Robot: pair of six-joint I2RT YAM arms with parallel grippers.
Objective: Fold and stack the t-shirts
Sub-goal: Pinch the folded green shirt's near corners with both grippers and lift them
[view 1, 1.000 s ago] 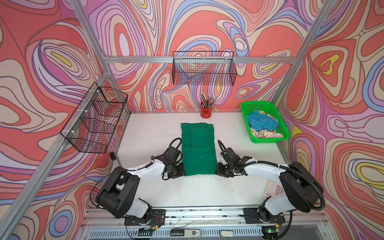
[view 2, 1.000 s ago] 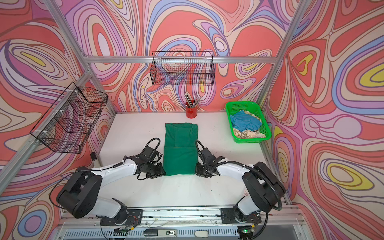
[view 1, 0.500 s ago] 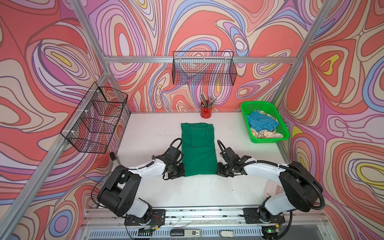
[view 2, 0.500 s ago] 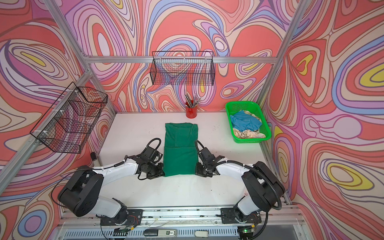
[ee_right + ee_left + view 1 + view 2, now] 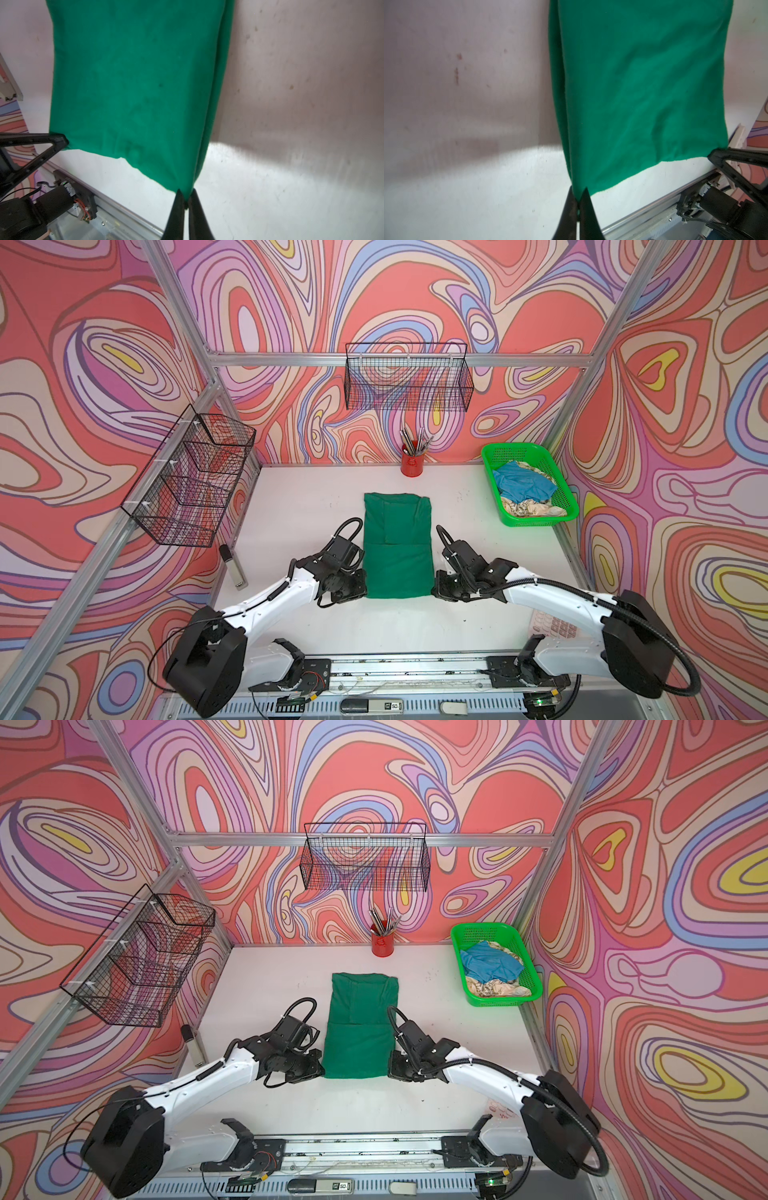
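Observation:
A dark green t-shirt (image 5: pixel 397 545) (image 5: pixel 360 1029) lies on the white table as a long narrow folded strip. My left gripper (image 5: pixel 365 592) (image 5: pixel 578 192) is shut on its near left corner, the cloth (image 5: pixel 633 93) pinched between the black fingertips. On the near right corner my right gripper (image 5: pixel 432 591) (image 5: pixel 186 193) is shut the same way, with the cloth (image 5: pixel 135 83) spreading away from it. A light blue t-shirt (image 5: pixel 521 485) and a cream patterned one (image 5: pixel 530 508) lie crumpled in the bright green basket (image 5: pixel 559 479) at the back right.
A red cup of pens (image 5: pixel 412 462) stands at the back wall. Black wire baskets hang on the back wall (image 5: pixel 409 381) and the left wall (image 5: pixel 191 481). A small grey device (image 5: pixel 235 570) lies at the table's left edge. The metal rail (image 5: pixel 395 666) runs along the front.
Both grippers have closed on the near corners of the green t-shirt. The arms have lifted them a little and drawn the shirt toward the front.

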